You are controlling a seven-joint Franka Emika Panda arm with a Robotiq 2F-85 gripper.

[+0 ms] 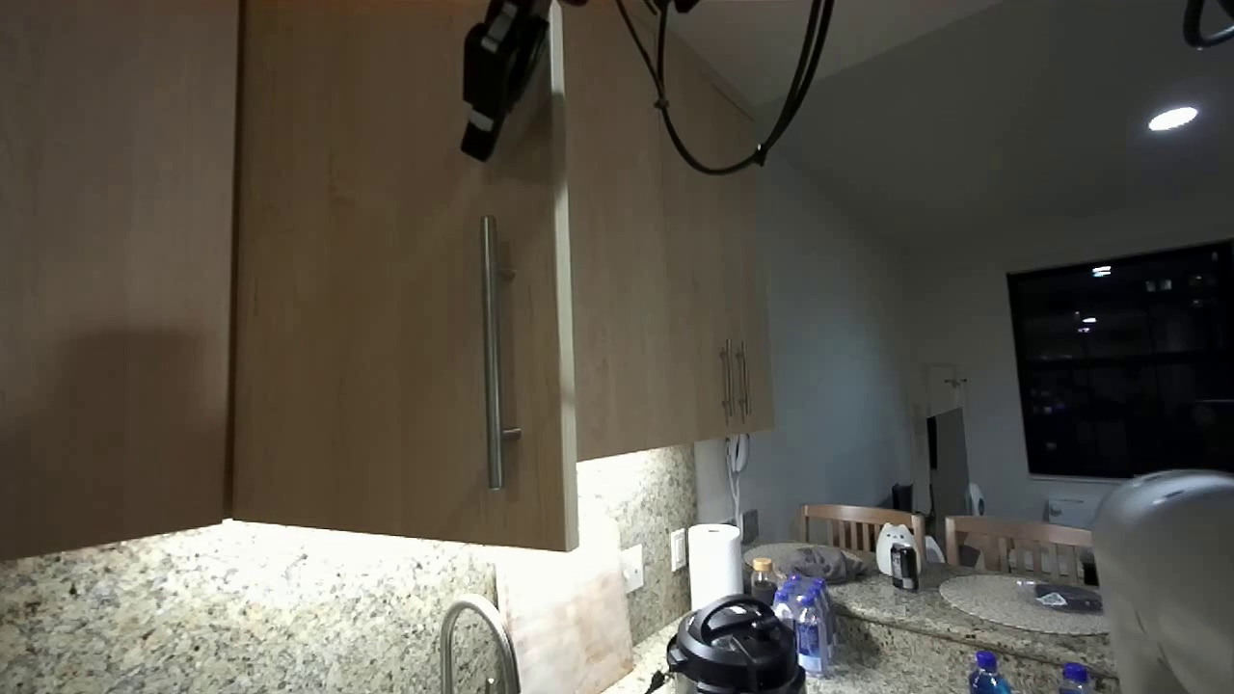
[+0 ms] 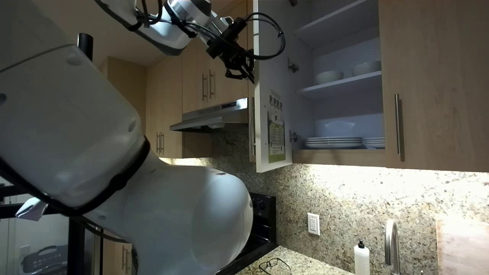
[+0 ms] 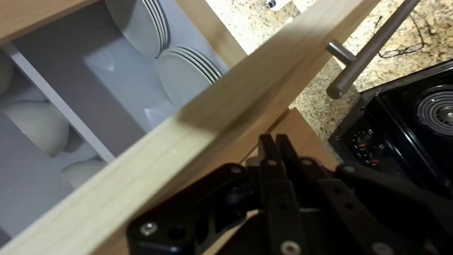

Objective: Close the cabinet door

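The cabinet door (image 1: 386, 318) is a light-brown wood panel with a slim metal bar handle (image 1: 492, 352). It stands open; its white inner side (image 2: 263, 76) faces out in an exterior view. In the wrist view its pale edge (image 3: 159, 152) runs diagonally, with the handle (image 3: 375, 46) at upper right. My gripper (image 3: 277, 138) has its fingers together with only a thin gap and nothing between them. It is on the door's outer side near the free edge, above the handle, in both exterior views (image 1: 479, 140) (image 2: 250, 78). I cannot tell whether it touches the door.
Inside the cabinet are shelves (image 2: 340, 84) with bowls (image 2: 329, 77) and stacked plates (image 2: 333, 142). A closed cabinet door (image 2: 439, 84) is beside the opening. A range hood (image 2: 214, 114) and stove (image 3: 407, 124) are on the door's outer side. A faucet (image 2: 391, 244) stands below.
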